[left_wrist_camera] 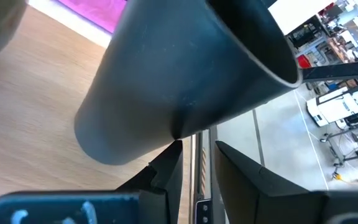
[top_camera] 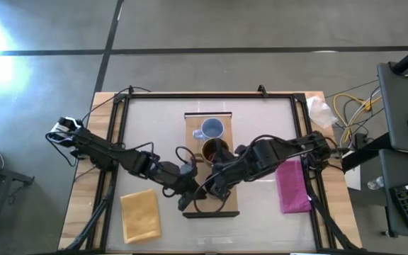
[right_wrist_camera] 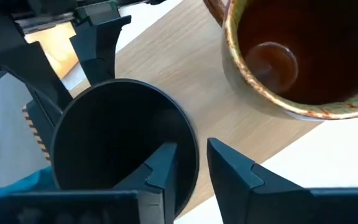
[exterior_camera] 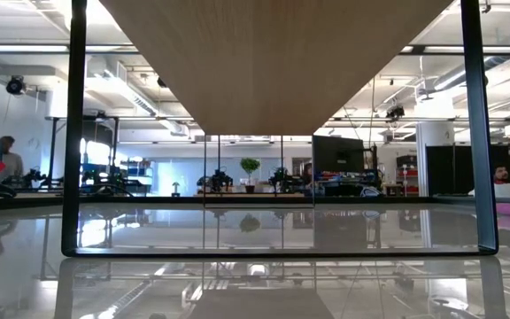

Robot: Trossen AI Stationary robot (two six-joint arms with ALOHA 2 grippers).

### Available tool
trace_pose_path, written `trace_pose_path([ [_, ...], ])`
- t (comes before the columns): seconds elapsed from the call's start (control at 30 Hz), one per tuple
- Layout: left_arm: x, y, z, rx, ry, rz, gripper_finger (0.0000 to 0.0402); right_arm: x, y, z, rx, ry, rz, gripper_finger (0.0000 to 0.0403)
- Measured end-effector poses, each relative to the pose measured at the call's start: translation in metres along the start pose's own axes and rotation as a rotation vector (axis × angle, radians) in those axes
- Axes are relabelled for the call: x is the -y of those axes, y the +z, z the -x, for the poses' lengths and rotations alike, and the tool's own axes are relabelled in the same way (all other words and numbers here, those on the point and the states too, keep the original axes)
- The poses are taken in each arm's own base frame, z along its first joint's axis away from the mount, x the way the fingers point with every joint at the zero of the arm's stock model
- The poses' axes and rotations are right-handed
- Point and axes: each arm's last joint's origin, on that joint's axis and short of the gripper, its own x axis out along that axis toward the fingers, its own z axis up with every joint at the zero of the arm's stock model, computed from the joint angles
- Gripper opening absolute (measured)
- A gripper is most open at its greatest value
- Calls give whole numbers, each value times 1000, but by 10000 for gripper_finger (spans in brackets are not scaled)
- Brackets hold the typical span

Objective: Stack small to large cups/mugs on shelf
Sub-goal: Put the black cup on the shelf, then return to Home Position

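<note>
The light-wood shelf (top_camera: 222,170) runs down the table's middle; the low view shows its underside (exterior_camera: 273,62). A light-blue mug (top_camera: 211,129) and a brown mug (top_camera: 215,150) (right_wrist_camera: 291,56) stand on the shelf's far half. The black handleless cup (right_wrist_camera: 117,137) (left_wrist_camera: 166,68) is over the shelf's near half. My right gripper (right_wrist_camera: 191,165) (top_camera: 208,190) is slightly open and opening around its wall. My left gripper (left_wrist_camera: 197,146) (top_camera: 188,193) is slightly open at the cup's left side, with nothing between its fingers. My right gripper straddles the black cup's wall at the rim (right_wrist_camera: 188,140), one finger (right_wrist_camera: 157,171) inside the cup and one (right_wrist_camera: 241,177) outside, coming from above. I cannot tell whether the cup's base rests on the shelf. My left gripper's fingertip (left_wrist_camera: 174,149) lies at the cup's outer wall (left_wrist_camera: 166,118); I cannot tell whether it touches.
A yellow cloth (top_camera: 140,216) lies at the table's near left and a magenta cloth (top_camera: 292,185) to the right of the shelf. A dark frame (top_camera: 211,95) runs round the table. The brown mug stands close beside the black cup.
</note>
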Motion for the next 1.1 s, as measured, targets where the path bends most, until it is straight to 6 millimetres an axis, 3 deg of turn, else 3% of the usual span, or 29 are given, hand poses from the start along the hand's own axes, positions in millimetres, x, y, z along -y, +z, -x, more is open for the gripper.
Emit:
trace_pose_path([
  [0.5,-3,0,0,17,33,-24,77,15,-2,32,66,11,-11,81],
  [0.63,0,3,11,6,30,-27,77,21,-5,47,85,32,12,81],
  [0.77,5,7,41,-20,29,-89,77,32,-8,73,151,68,76,75],
  [0.87,12,14,76,-9,-1,-99,77,43,-10,95,189,113,94,69],
  [1.0,25,24,122,88,-121,-8,77,58,-17,122,182,224,35,64],
  [1.1,34,27,149,161,-227,-101,77,61,-24,146,242,350,30,64],
])
